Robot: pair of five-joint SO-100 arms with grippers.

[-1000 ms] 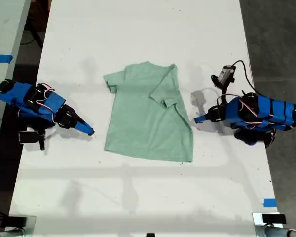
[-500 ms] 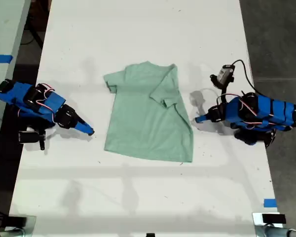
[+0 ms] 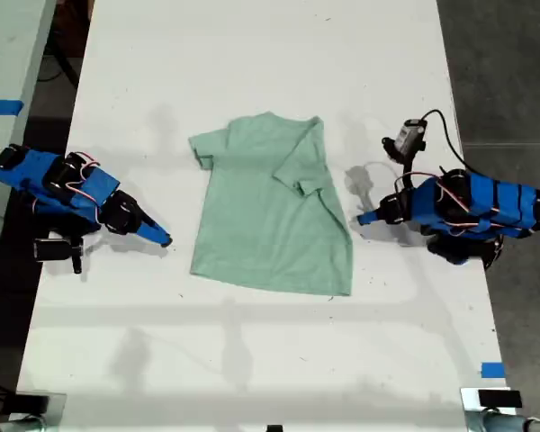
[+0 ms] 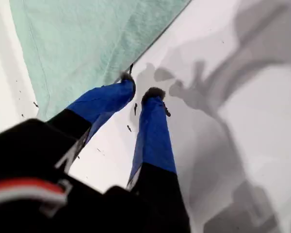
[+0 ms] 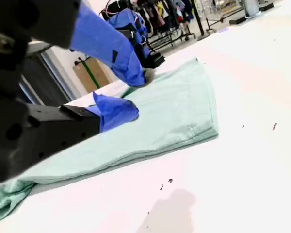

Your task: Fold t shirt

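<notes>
My first claw (image 4: 140, 89) rests on the table (image 3: 252, 360), slightly parted and empty, beside the shirt (image 3: 270, 216); my second claw (image 5: 136, 93) is slightly open and empty nearby.

Both arms are built of bright blue blocks joined by black motor housings, with thin red and white wires looping over them. In the exterior view, the arm (image 3: 468, 211) at three o'clock carries a small grey camera (image 3: 412, 136) on a black cable (image 3: 445, 126). The first claw (image 4: 138, 92) has tapering blue fingers with dark tips; the second claw (image 5: 137, 93) is blue on black too.
</notes>
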